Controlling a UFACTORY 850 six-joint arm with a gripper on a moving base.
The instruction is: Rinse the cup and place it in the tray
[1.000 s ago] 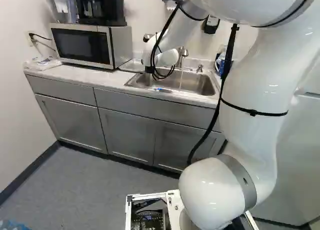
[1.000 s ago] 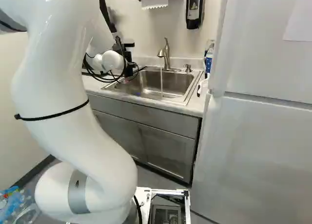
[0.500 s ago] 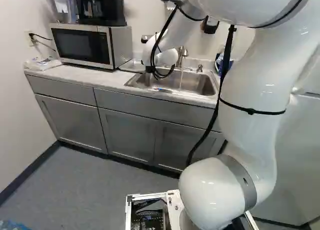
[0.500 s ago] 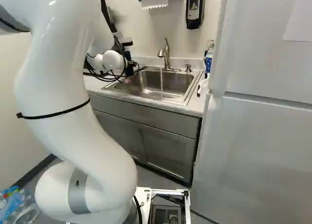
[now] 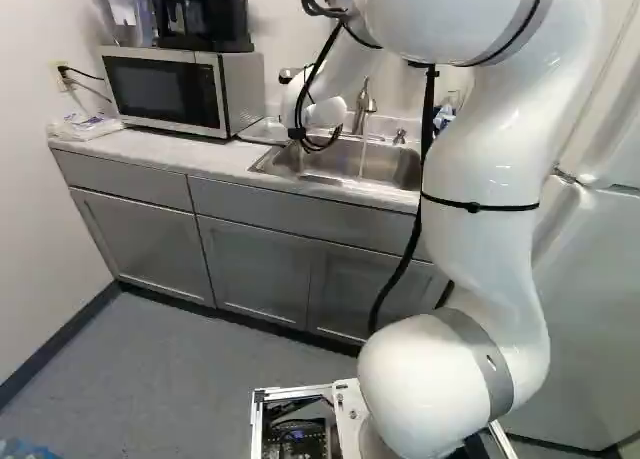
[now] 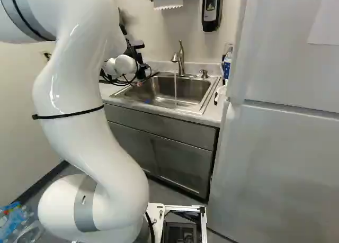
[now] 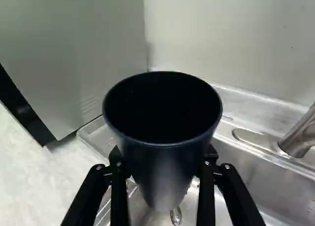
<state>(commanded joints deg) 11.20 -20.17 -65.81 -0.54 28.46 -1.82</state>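
In the right base view my black gripper shows partly, at the sink's left end behind cables. The wrist view shows the gripper shut on a dark, tapered cup, one finger on each side. The cup's round mouth faces the camera, and its inside looks black. A drop of water shows at its lower end. Beyond the cup, a clear tray lies by the microwave, at the sink's edge; the cup hides part of it. Water runs from the faucet into the sink.
A microwave stands on the counter left of the sink, with a coffee maker on top. The wall rises close behind the sink. In the right base view a fridge stands to the right, and a soap pump sits behind the sink.
My arm's upper part has swung left in the left base view and right in the right base view, away from the cameras. The wrist has shifted slightly. The base has not moved.
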